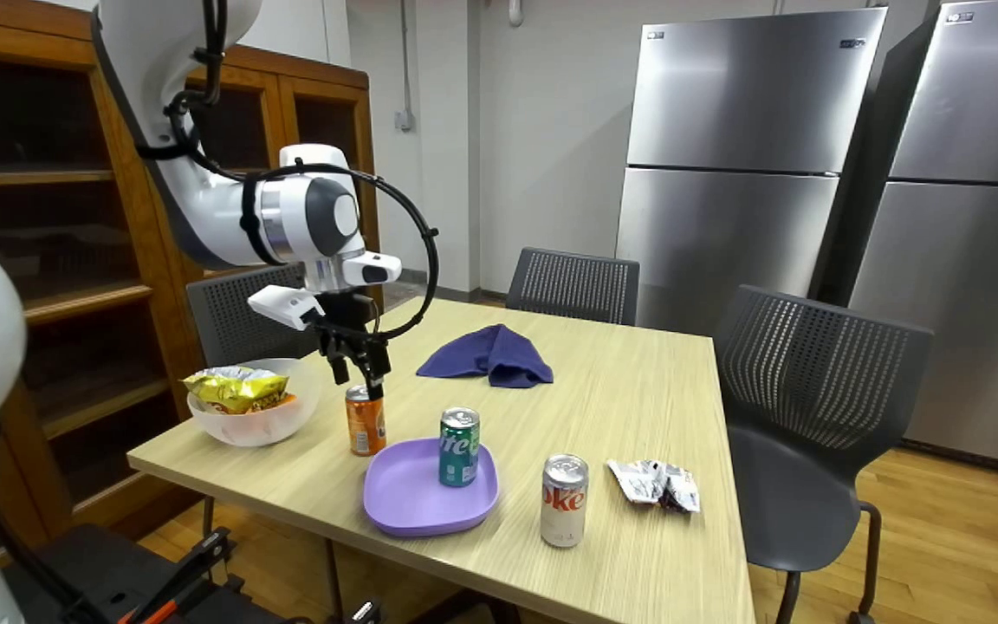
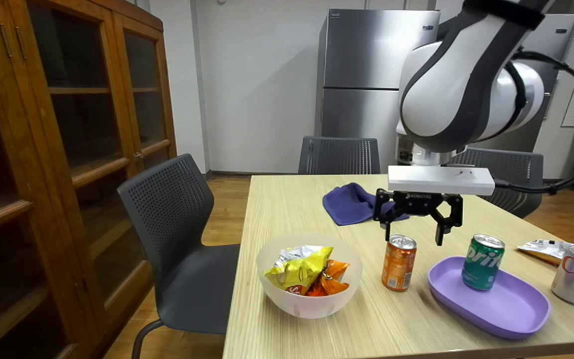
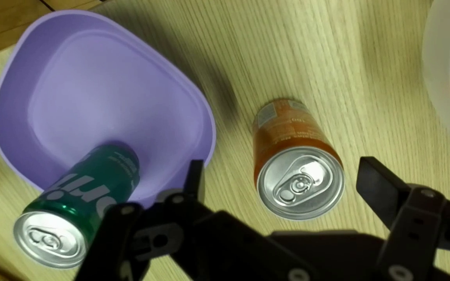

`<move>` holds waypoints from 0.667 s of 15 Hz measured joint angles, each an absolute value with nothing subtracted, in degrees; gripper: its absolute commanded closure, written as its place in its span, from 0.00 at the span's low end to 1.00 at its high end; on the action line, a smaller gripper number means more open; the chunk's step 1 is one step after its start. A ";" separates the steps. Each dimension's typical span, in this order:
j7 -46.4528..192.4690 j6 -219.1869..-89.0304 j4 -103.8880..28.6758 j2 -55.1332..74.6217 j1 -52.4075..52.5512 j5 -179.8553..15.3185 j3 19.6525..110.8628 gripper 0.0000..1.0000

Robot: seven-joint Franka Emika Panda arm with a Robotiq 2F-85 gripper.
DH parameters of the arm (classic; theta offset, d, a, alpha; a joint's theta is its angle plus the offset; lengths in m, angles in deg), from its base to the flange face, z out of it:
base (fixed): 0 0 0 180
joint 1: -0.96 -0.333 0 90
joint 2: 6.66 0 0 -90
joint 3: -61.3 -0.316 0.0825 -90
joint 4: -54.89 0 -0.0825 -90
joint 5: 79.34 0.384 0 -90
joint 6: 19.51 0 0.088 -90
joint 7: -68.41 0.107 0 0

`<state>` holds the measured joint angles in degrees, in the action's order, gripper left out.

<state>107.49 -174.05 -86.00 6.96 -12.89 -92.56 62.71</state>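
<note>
My gripper (image 2: 413, 238) points down above the table with its jaws wide apart and nothing held. Nearest to it is an upright orange can (image 2: 399, 264), standing on the table just under the fingertips. In the wrist view the silver lid of that orange can (image 3: 300, 183) shows between the two fingers, with a gap on either side. A purple plate (image 1: 408, 507) lies beside the orange can. On this plate a green Sprite can (image 1: 459, 451) stands upright; in the wrist view one finger partly covers the green can (image 3: 92, 187).
A frosted bowl (image 2: 312, 309) holding yellow and orange snack bags (image 2: 302, 271) is close to the orange can. Past the plate stand a Diet Coke can (image 1: 564, 507) and a crumpled silver wrapper (image 1: 655, 484). A blue cloth (image 1: 490, 355) lies farther back. Chairs surround the table.
</note>
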 measured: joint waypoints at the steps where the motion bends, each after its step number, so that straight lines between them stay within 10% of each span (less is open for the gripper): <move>1: 107.49 -174.05 -85.38 7.56 -13.02 -92.56 62.71 0.00; 10: 107.54 -173.66 -79.56 13.07 -14.54 -92.40 62.77 0.00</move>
